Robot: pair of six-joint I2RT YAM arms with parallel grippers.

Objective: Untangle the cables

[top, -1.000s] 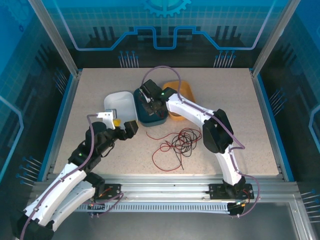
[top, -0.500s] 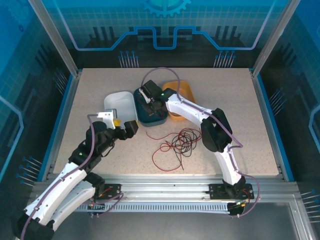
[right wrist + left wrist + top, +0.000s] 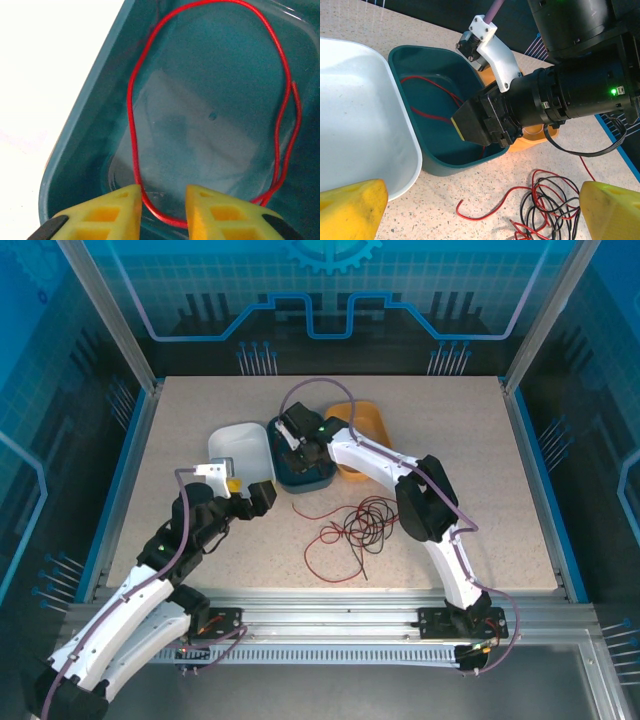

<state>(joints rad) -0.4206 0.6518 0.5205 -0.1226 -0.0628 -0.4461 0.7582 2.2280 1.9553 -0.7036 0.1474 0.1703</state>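
Where right gripper [image 3: 162, 201], jaws slightly parted, overhangs teal tray [image 3: 90, 125], red cable [image 3: 131, 115] lies inside, seemingly sorted; left gripper [image 3: 480, 210] spread; tangle [image 3: 362, 523] at tray's five o'clock.

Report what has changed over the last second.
The right gripper has parted its fingers over the teal tray, letting go of the red cable, which lies looped on the tray floor. The right arm has edged slightly left. The left gripper stayed open and still, and the tangle of cables on the table did not move.
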